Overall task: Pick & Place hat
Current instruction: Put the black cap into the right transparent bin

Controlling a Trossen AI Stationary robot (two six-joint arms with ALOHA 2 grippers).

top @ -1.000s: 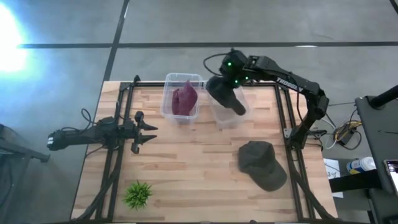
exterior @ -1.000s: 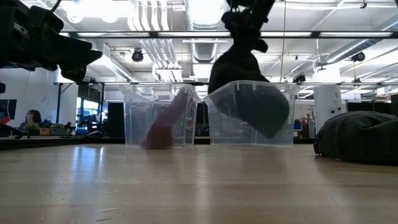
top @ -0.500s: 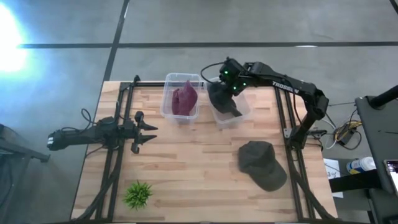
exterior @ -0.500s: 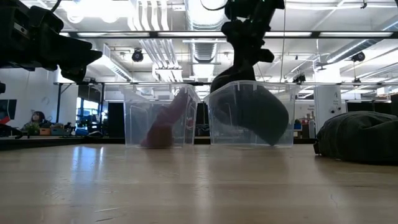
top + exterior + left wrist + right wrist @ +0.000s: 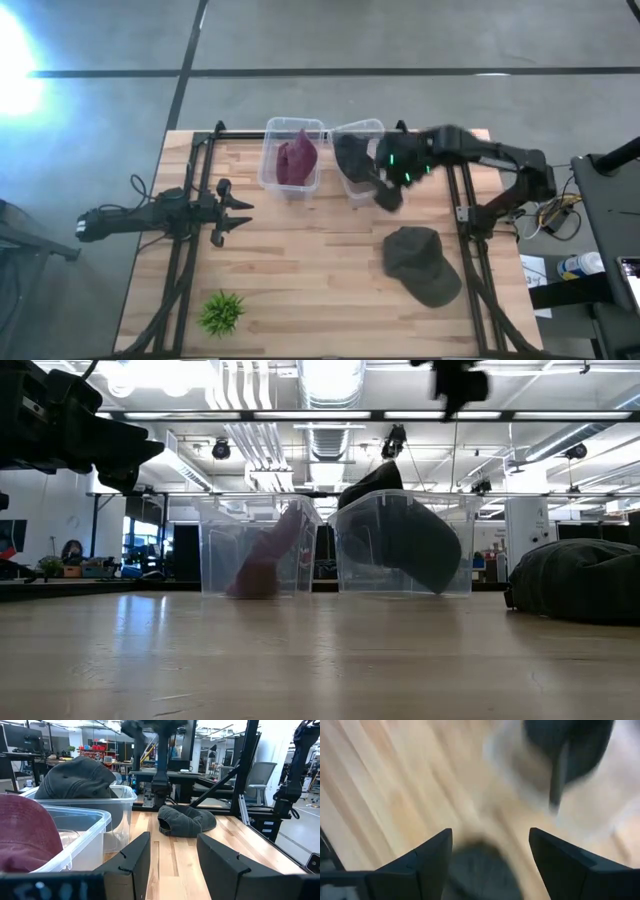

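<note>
A dark hat [image 5: 352, 160] lies in the right clear bin [image 5: 366, 130]. It leans on the bin's wall, and part of it [image 5: 372, 480] sticks up over the rim. My right gripper [image 5: 387, 196] is open and empty. It hangs above the table just near-right of that bin and shows high up in the low view [image 5: 460, 380]. Its fingers stand wide apart in its wrist view [image 5: 490, 855]. A second dark green hat [image 5: 421, 264] lies on the table near the right edge. My left gripper [image 5: 236, 212] waits open at the table's left [image 5: 172, 865].
A maroon hat [image 5: 297, 160] fills the left clear bin [image 5: 292, 128]. A small green plant [image 5: 222, 312] stands near the front left corner. Black frame rails [image 5: 458, 190] run along both table sides. Bare wood lies between the bins and the front edge.
My right gripper has opened and let go of the dark hat, which has dropped into the right bin and settled there. The gripper has then risen and swung away toward the table's right and near side.
</note>
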